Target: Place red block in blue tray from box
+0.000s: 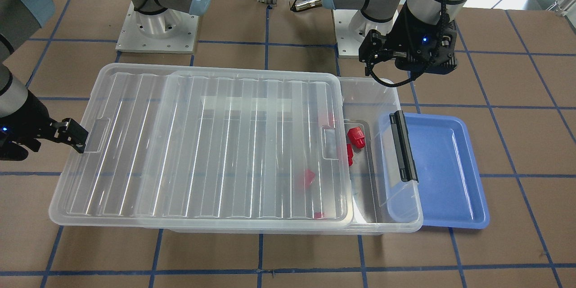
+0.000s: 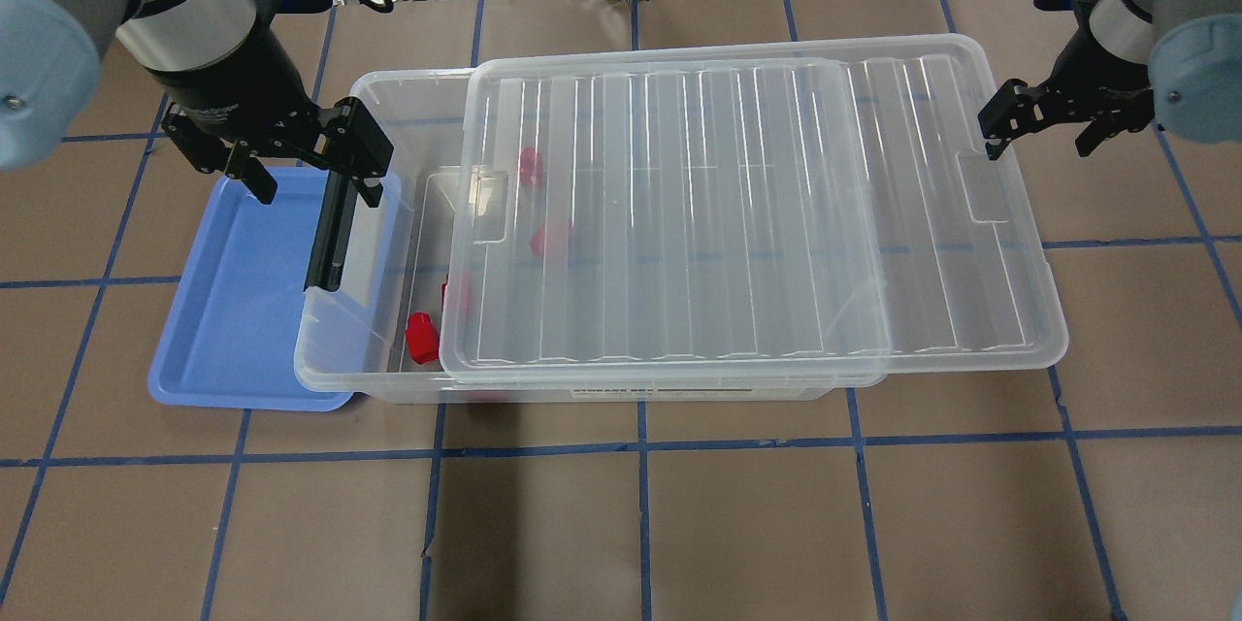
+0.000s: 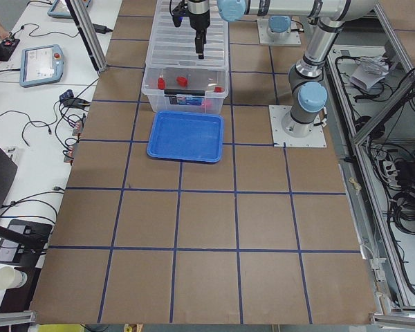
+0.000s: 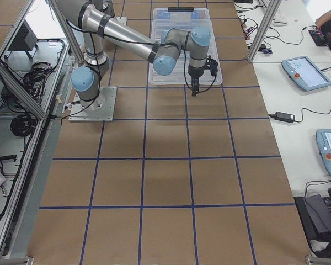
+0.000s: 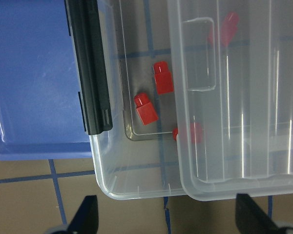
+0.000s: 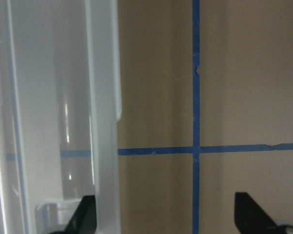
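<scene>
1. The left gripper [image 5: 168, 217] hangs over the handle end of the box [image 5: 112, 170]. Its fingers [image 5: 86, 218] are spread wide with nothing between them.
2. The red block [image 5: 146, 108] lies flat on the box floor, in the strip the lid [image 5: 244, 97] leaves uncovered. In the wrist view it sits ahead of the left fingertips, roughly on the midline between them and well below them.
3. Orientation: the block's long axis runs alongside the black clip handle [image 5: 90, 73], crosswise to the line joining the two fingertips, with a slight tilt. The narrow stub points away from the fingertips and the wider body is the near end.
4. A second red block [image 5: 162, 78] lies just beyond the first, on the lid side, with its stub also pointing away. Further red shapes show blurred through the lid.
5. The lid lies offset along the box toward the right gripper [image 2: 1038, 141] and overhangs that end.
6. The blue tray [image 5: 34, 73] sits on the far side of the handle from the block, outboard of one left finger. In the overhead view the box rim overlaps the tray's edge.
7. The right gripper is spread open and holds nothing. It is just beside the overhanging lid end, and contact with the lid rim cannot be judged.
8. Everything rests on the brown table [image 2: 737, 524], which is gridded with blue tape.
</scene>
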